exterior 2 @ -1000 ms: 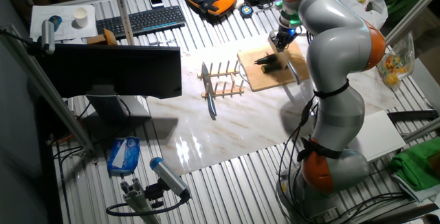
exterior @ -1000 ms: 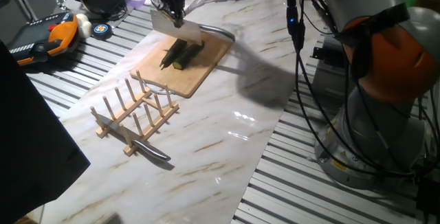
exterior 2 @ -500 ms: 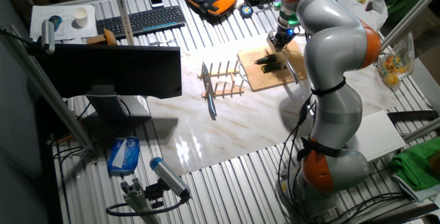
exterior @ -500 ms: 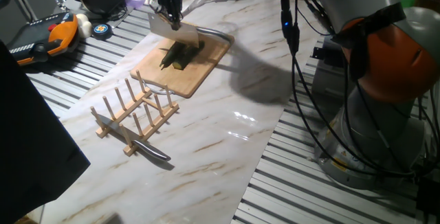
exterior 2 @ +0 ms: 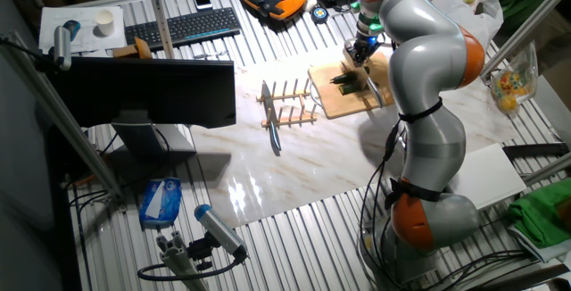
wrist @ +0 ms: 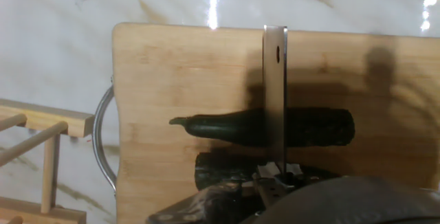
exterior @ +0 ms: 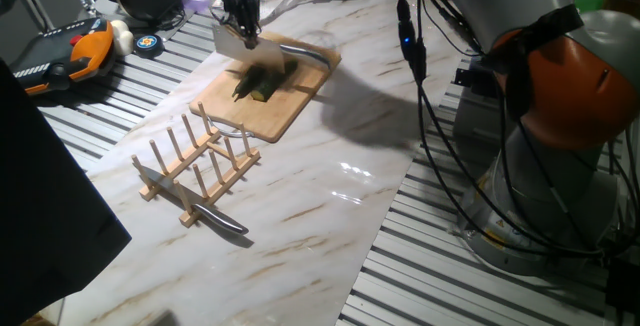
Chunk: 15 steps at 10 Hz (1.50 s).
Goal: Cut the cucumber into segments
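Pincer (exterior: pixel 240 21) pinching a cleaver (exterior: pixel 233 39) by its top edge, blade hanging straight down below the fingers, over the far end of the cutting board (exterior: pixel 290 101). Finger detail not visible in any view; the grip is read from the blade sitting fixed under the hand. Hand view: blade (wrist: pixel 275 100) seen edge-on as a thin vertical strip running across the cucumber (wrist: pixel 240 126), roughly mid-length. Cannot tell whether the edge touches the skin or sits just above it. Cucumber piece directly under the blade is dark green, tapered tip to one side of the blade, blunt end to the other. A 2nd cucumber piece (wrist: pixel 227 169) lies parallel, closer to the hand, partly hidden by the pincer body. Both rest on the board, in the half under the pincer. From one fixed view, pale cut end of a piece (exterior: pixel 261 93) faces the near board edge. Board's metal handle loop (wrist: pixel 103 141) sticks out on the side beyond the tapered tip. Wooden dish rack (exterior: pixel 195 161) well apart from the pincer, past the board's near end, with a 2nd knife (exterior: pixel 200 209) lying by it on the marble table (exterior: pixel 330 196).
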Motion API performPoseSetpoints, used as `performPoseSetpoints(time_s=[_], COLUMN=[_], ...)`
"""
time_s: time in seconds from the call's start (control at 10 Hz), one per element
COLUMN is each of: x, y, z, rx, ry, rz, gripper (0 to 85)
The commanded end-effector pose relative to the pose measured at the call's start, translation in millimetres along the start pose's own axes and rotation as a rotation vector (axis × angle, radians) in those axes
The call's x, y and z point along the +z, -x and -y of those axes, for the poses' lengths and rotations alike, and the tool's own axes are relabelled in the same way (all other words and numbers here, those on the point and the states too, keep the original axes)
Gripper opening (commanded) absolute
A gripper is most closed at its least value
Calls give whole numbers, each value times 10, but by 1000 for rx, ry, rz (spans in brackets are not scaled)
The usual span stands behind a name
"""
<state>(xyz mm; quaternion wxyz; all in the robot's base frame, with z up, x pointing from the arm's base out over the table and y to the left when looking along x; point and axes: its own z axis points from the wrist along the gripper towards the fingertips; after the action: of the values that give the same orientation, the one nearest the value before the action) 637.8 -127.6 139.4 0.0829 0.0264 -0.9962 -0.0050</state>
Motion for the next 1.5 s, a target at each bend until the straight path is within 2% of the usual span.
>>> performPoseSetpoints(time_s=[0.0,0.3,0.7,1.0,1.4], x=[19,67,173,175,140], y=[7,-6,73,71,16], z=[-2,-21,27,28,15], rx=[0,4,-1,1,-3], ry=[-1,0,11,11,6], rz=[-2,-1,14,17,57], gripper=[7,7,7,7,7])
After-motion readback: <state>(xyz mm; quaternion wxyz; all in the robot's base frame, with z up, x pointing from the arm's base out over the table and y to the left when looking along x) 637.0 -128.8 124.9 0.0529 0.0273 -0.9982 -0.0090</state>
